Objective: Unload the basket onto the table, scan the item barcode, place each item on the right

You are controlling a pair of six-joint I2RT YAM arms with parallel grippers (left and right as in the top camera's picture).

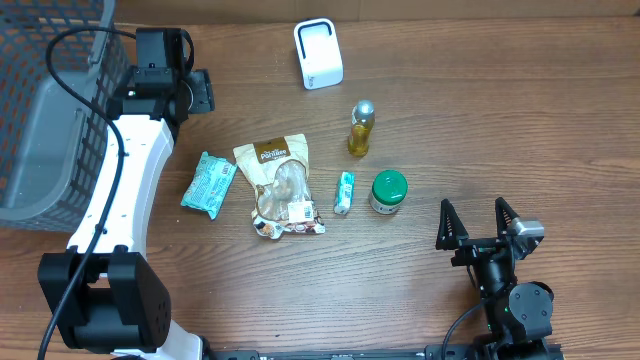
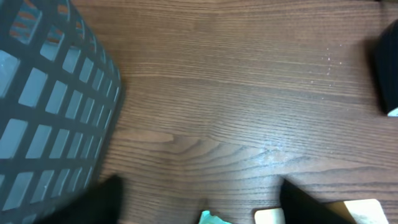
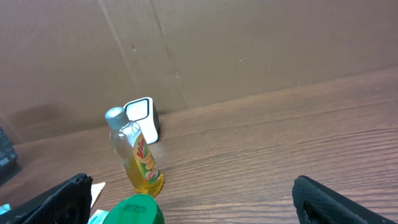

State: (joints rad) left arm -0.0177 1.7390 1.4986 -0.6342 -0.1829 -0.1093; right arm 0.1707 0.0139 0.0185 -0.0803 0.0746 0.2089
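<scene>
Left tool (image 2: 199,183) at ten o'clock, right tool (image 1: 478,222) at four, both spread, empty. Nothing picked; next I carry pouch (image 1: 278,180) to scanner (image 1: 318,53) at twelve.

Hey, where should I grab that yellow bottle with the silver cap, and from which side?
Take the bottle by its yellow body, below the silver cap, with a level grip. It stands upright and slim, so a side grip suits it. Probably come from its right, over the bare table, since the green-lidded jar stands just in front of it.
</scene>
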